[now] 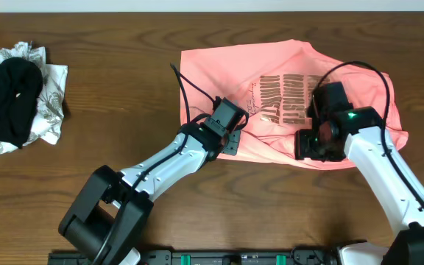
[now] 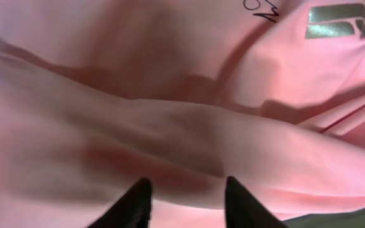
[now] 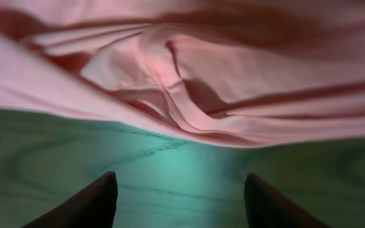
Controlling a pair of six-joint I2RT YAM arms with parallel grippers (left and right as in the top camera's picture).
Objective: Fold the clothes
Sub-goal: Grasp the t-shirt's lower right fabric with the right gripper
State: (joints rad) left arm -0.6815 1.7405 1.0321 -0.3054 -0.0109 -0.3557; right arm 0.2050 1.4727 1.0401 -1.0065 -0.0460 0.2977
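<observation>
Dark wood-grain surface [image 1: 124, 88] spreads under both arms. The salmon-pink T-shirt [image 1: 219, 70] lies on its far right part, roughly flat towards the far left corner of the cloth but bunched and creased along the near edge and at the right side. Its dark block lettering [image 1: 282, 103] faces up near the middle. Well apart at the far left sits a heap of black and white patterned cloth [image 1: 17, 96], untouched.

The left tool [image 2: 185, 196] is low over the shirt's near edge, left of the print. Its fingers stand partly apart, a soft ridge of pink fabric lies just ahead of them, and nothing looks pinched between them. The right tool [image 3: 179, 196] sits at the near edge further right, fingers wide apart over bare wood. The rumpled hem lies just beyond the tips and is not gripped.

This looks like the start of a fold: both tools are placed along the near hem to take hold, with no clear fold made yet. The next move calls for each tool to slide onto the hem and close on the top layer only, then for both to lift together and carry the near edge towards the far edge, keeping the cloth taut between them. The loose creases on the right could let the right tool catch several layers at once.
</observation>
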